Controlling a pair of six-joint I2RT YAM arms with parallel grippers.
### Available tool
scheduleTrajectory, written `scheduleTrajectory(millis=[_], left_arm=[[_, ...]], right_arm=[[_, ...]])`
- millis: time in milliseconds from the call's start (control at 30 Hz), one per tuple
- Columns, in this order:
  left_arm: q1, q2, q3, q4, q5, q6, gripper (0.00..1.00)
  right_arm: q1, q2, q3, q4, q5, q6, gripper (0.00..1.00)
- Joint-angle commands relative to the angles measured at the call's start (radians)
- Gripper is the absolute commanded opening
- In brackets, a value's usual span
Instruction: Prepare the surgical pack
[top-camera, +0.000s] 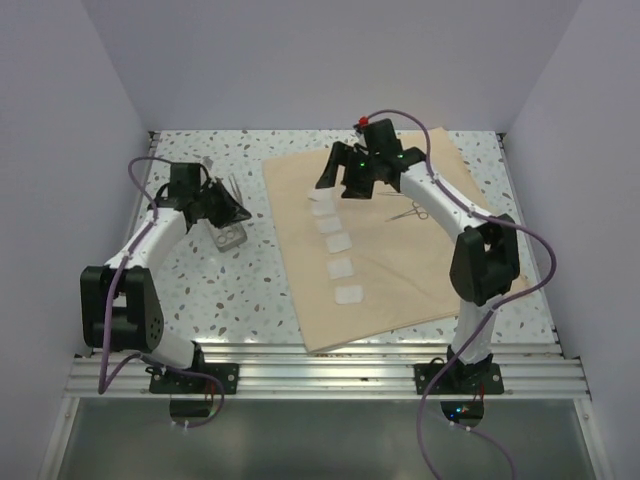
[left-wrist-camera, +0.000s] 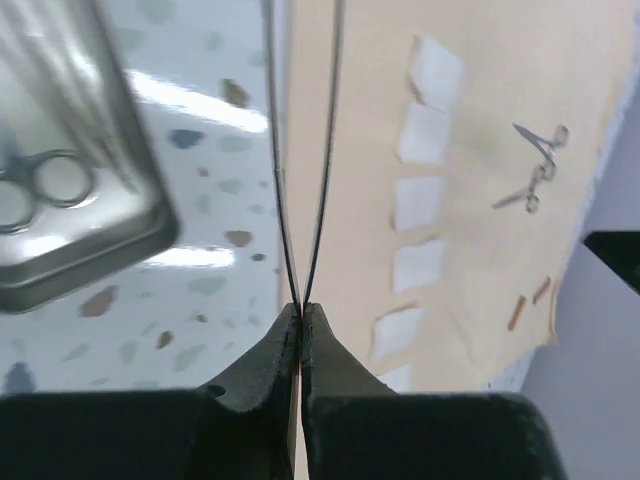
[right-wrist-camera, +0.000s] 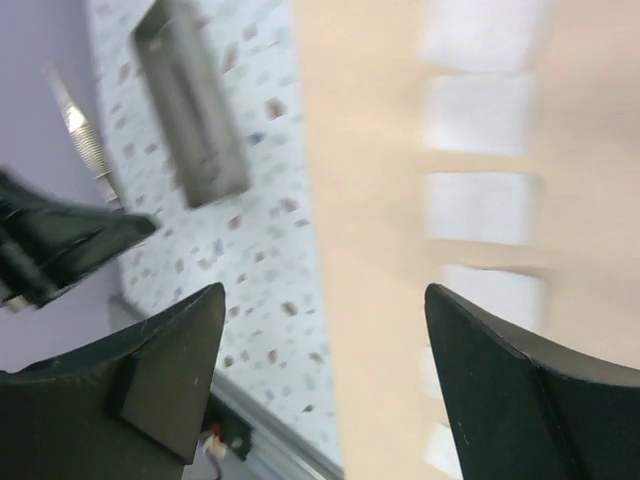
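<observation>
Speckled terrazzo tabletop (top-camera: 230, 300) fills the floor of a pale-walled booth. Nearest the arm bases lies the tan cloth (top-camera: 400, 290), spread flat on the right half of the table, its near corner close to the rail. A row of white gauze squares (top-camera: 338, 242) runs up its left side. Further back on the cloth rest steel instruments (top-camera: 408, 212). To the left, on bare table, sits the small tin (top-camera: 230, 237), a ring-handled tool (left-wrist-camera: 45, 185) inside.

Just beyond the tin, the left gripper (left-wrist-camera: 302, 310) is clenched on thin tweezers (left-wrist-camera: 290, 250), pinching only their joined end. The two blades spring away from the fingers. Furthest back, the right gripper (right-wrist-camera: 320, 300) hangs over the cloth's far part, fingers wide apart and holding nothing.

The grip on the tweezers looks slight; a quick swing toward the cloth could let them pivot or slip out. Their long tips could also sweep a gauze square out of line or snag the fabric. Both arms over the cloth at once risk a bump.
</observation>
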Motion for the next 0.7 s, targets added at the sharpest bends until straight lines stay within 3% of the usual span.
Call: scheduleTrajectory(millis=[0, 133, 433, 467, 500, 567, 667], left_arm=[[0.099, -0.005, 0.035, -0.163, -0.213, 0.038, 0.0], [0.15, 0.082, 0.047, -0.209, -0.26, 0.087, 0.0], [0.166, 0.248, 0.118, -0.234, -0.264, 0.125, 0.01], [0.166, 0.25, 0.121, -0.234, -0.264, 0.127, 0.07], [0.164, 0.253, 0.119, -0.231, -0.264, 0.128, 0.18], [0.166, 0.245, 0.124, -0.226, -0.26, 0.131, 0.25], [0.166, 0.233, 0.142, -0.243, -0.27, 0.144, 0.43]], right_arm=[[-0.124, 0.038, 0.099, -0.264, 0.169, -0.177, 0.86], [-0.256, 0.077, 0.187, -0.373, 0.215, -0.255, 0.89], [-0.313, 0.077, 0.175, -0.358, 0.209, -0.282, 0.91], [-0.312, 0.077, 0.171, -0.357, 0.214, -0.291, 0.91], [-0.313, 0.092, 0.171, -0.358, 0.215, -0.301, 0.91], [-0.312, 0.116, 0.193, -0.392, 0.243, -0.326, 0.91], [-0.318, 0.179, 0.245, -0.464, 0.319, -0.288, 0.86]])
